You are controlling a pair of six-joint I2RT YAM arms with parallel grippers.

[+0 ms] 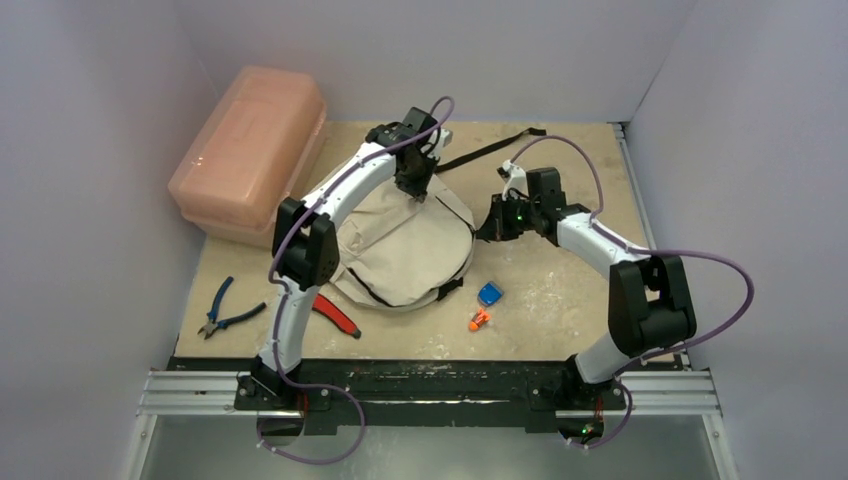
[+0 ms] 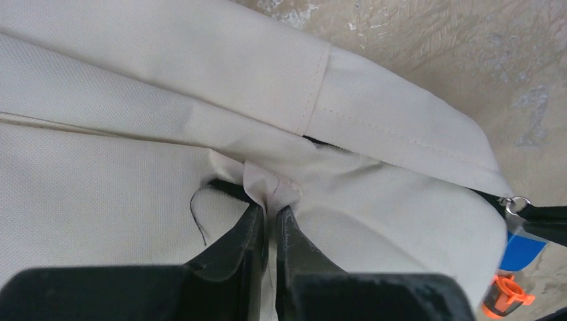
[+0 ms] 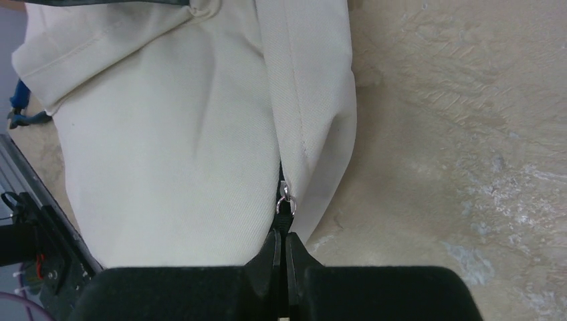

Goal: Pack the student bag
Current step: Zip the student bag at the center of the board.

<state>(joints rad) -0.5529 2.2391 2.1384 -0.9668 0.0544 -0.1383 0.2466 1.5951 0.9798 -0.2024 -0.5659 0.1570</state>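
Near you, at left, lie blue-handled pliers (image 1: pixel 225 310). Mid-table sits the beige student bag (image 1: pixel 405 250). Your left gripper (image 2: pixel 271 212) is pinched on a fold of its fabric; your right gripper (image 3: pixel 281 235) is clamped on its zipper pull (image 3: pixel 285 206). A pink plastic box (image 1: pixel 250 145) stands far left.

I'm looking into a robot lab cell: plain pale walls (image 1: pixel 90 120) box in a scuffed board tabletop (image 1: pixel 560 300), the cabled left arm (image 1: pixel 303 250) and right arm (image 1: pixel 650 300) are bolted to an aluminium rail (image 1: pixel 190 392) at the near edge, and blue-handled pliers (image 1: pixel 228 310) lie near left.
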